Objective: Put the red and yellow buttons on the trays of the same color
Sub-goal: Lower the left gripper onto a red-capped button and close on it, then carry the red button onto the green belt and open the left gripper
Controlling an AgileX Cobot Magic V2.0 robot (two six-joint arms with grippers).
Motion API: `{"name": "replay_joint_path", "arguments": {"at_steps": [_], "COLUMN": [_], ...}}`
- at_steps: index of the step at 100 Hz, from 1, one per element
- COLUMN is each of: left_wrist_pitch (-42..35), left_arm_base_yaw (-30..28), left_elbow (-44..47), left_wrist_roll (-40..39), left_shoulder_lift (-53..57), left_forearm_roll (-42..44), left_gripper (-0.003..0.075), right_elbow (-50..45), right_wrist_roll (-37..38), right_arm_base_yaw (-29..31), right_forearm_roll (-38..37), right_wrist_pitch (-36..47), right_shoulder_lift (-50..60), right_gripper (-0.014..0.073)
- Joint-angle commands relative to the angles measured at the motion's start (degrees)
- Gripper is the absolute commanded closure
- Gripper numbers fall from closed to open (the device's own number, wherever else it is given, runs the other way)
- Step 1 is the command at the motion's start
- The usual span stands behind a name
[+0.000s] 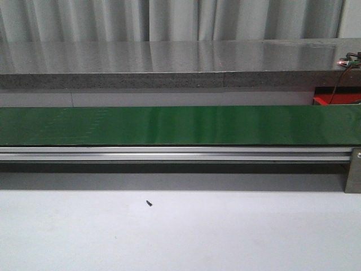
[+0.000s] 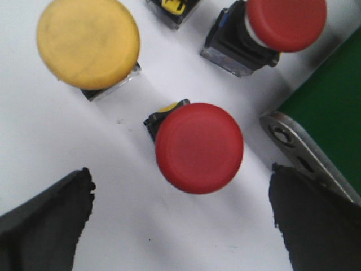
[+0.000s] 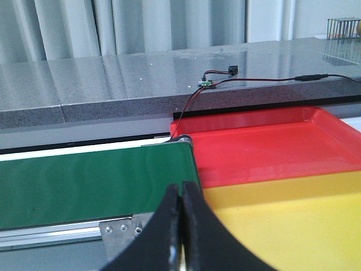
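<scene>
Front cam: we look level across green belt [image 1: 180, 125]. Wrist cams share it: left close, top-down; right lengthwise.

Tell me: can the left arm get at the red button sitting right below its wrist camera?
Probably yes. The left tool is open, its fingers spread either side of the nearest red button. The yellow button and the other red button stand apart from it.
</scene>
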State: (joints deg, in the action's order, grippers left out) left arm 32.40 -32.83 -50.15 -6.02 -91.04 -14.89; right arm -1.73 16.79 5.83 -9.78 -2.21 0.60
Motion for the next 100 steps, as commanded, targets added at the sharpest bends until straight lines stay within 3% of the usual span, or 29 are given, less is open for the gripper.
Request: {"name": "replay_joint_path", "arguments": {"at_steps": [1, 24, 67, 84, 100], "left_wrist_pitch": [-2.85, -5.15, -7.9, -7.51, -3.12], "left_arm_base_yaw": [-0.15, -0.15, -0.15, -0.15, -0.15], "left_elbow": [-1.6, -1.6, -1.6, -1.6, -1.6], "left_wrist_roll": [-0.62, -0.62, -0.52, -0.52, 2.23], "left_shoulder_lift": [0.9, -0.63, -1.32, -1.32, 1.13], "left_forearm_roll": [-1.17, -2.66, -2.66, -2.66, -2.42], "left_gripper": [0.0101, 0.0113, 0.0498, 0.0565, 0.0571], "right_elbow": [1.1, 1.1, 1.1, 1.1, 1.1], "right_wrist_roll": [-0.14, -0.14, -0.14, -0.14, -0.14], "right_arm_base_yaw": [0.16, 0.16, 0.16, 0.16, 0.16], "right_forearm_roll": [-0.49, -0.49, -0.49, -0.49, -0.49], "right_wrist_pitch": [4.62, 4.62, 4.62, 4.62, 4.62], "right_shoulder_lift": [1.04, 1.04, 1.04, 1.04, 1.04], "right_gripper": [0.0715, 0.0715, 0.0715, 0.0715, 0.0715]}}
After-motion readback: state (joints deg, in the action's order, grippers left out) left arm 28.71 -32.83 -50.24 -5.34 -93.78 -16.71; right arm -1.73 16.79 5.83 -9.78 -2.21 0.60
